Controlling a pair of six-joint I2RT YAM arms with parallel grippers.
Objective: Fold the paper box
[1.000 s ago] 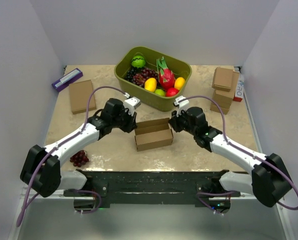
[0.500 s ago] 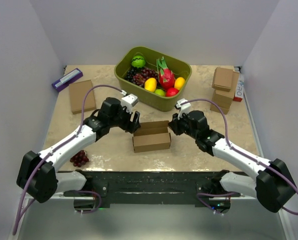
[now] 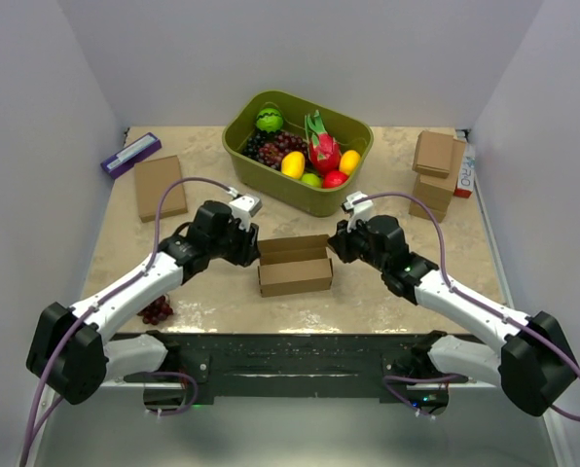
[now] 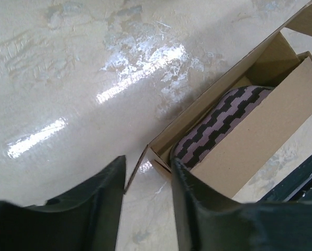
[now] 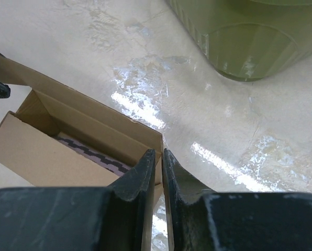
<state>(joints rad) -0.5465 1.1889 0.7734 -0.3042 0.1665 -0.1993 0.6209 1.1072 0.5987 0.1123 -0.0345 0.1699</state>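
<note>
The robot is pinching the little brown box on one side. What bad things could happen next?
The right gripper pinches only a thin end wall of the paper box, so a pull might bend or tear it. The left gripper stands open around the opposite corner flap; closing there could crumple it instead of folding it.

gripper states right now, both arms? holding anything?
left gripper: open, jaws either side of a corner of the paper box, not clamped.
right gripper: shut on the paper box, pinching its end wall.
</note>
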